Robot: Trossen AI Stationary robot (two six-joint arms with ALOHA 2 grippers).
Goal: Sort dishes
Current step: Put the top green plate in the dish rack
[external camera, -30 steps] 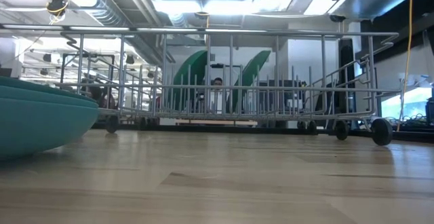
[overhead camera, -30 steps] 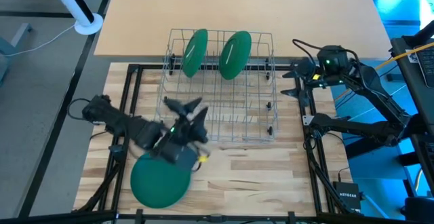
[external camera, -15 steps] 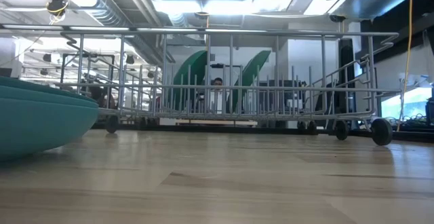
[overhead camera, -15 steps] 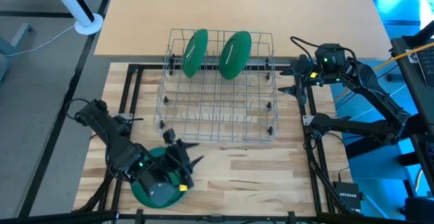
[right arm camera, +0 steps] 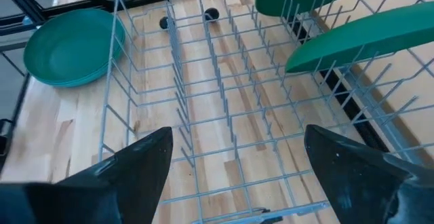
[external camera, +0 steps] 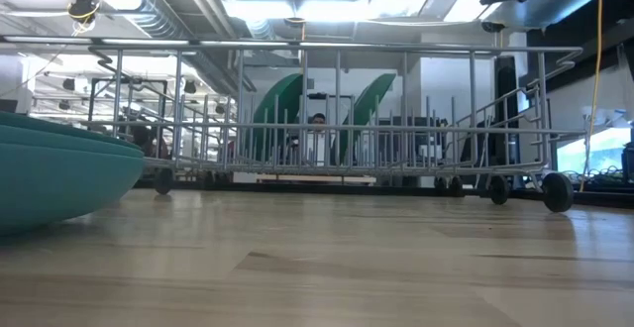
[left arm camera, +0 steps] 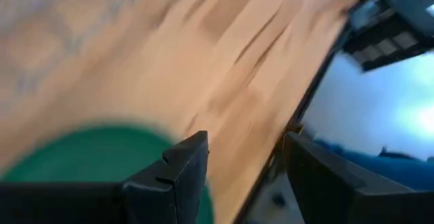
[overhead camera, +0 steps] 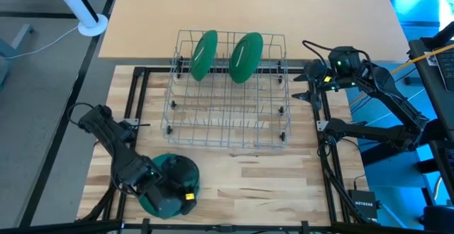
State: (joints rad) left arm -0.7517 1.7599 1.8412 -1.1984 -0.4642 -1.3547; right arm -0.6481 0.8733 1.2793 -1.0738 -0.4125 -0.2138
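The left end effector [overhead camera: 172,191] hung over the near left corner of the worktop [overhead camera: 269,177], its two fingers [left arm camera: 178,176] spread apart and empty. Directly beneath it lay a stack of teal plates [overhead camera: 150,195], flat on the wood; the arm covered most of the stack from above, and the number of plates in it could not be counted, though the low view showed at least two rims one on the other [external camera: 59,163]. The stack rested outside the rack, just short of its near left corner.

Beyond that end effector, further across the worktop, stood one wire dish rack [overhead camera: 227,113] on small dark wheels. Its near rows of tines were unfilled. Two green plates stood on edge in its far row, side by side and apart from each other: one [overhead camera: 203,54] toward the far left corner, the other [overhead camera: 246,57] nearer the middle of that row. Both leaned slightly.

The right end effector [overhead camera: 301,85] waited at the rack's right side, level with the far row, fingers [right arm camera: 129,166] spread wide and gripping nothing. From its wrist the two upright plates [right arm camera: 352,37] showed close by, with the flat stack [right arm camera: 68,47] well beyond the rack's opposite end.

Behind the rack, in the room past the worktop, one person [external camera: 317,121] was visible through the wires.
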